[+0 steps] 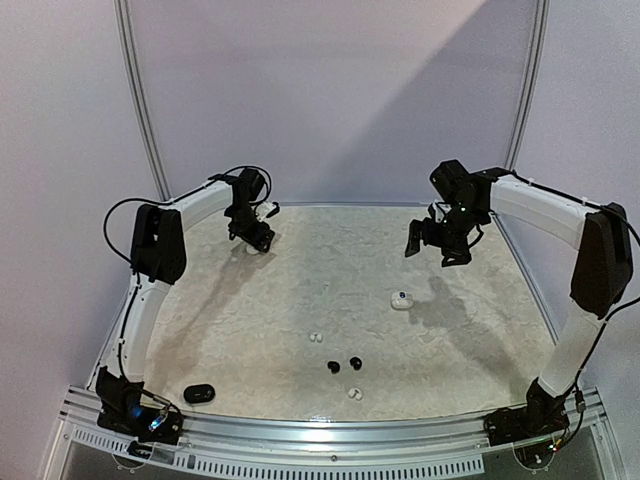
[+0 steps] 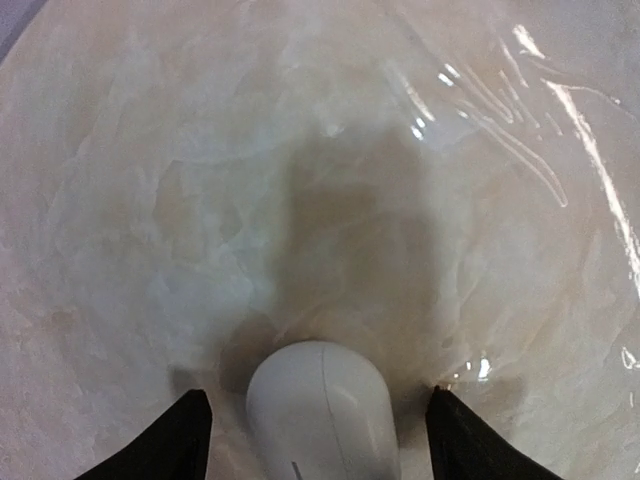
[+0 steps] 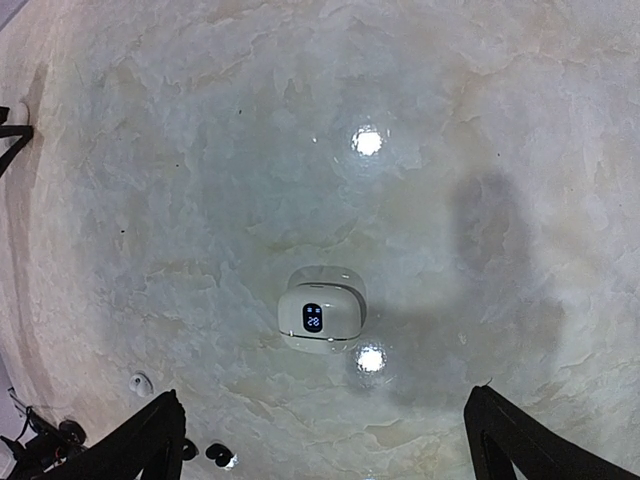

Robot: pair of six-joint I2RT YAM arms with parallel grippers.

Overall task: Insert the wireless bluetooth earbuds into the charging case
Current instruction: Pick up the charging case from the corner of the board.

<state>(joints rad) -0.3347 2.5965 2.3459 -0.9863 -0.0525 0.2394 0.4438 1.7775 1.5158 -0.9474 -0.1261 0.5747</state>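
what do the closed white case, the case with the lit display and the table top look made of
Closed white case: smooth matte plastic, probably; soft even sheen, thin lid seam.
Case with display: smooth white plastic, likely; lit blue digits in a dark window.
Table top: marble-patterned, glossy; creased highlights suggest a sheet or film rather than stone.

The smooth white rounded case [image 2: 322, 410] is cut off by the bottom edge of the left wrist view. From above, the left tool [image 1: 256, 243] hides most of it. The two round glossy black earbuds [image 3: 215, 456] sit dim by the right wrist view's lower edge, one seemingly part-hidden by the right tool [image 3: 325, 398]. The tiny white earbuds [image 1: 316, 338] are too small to show stems.
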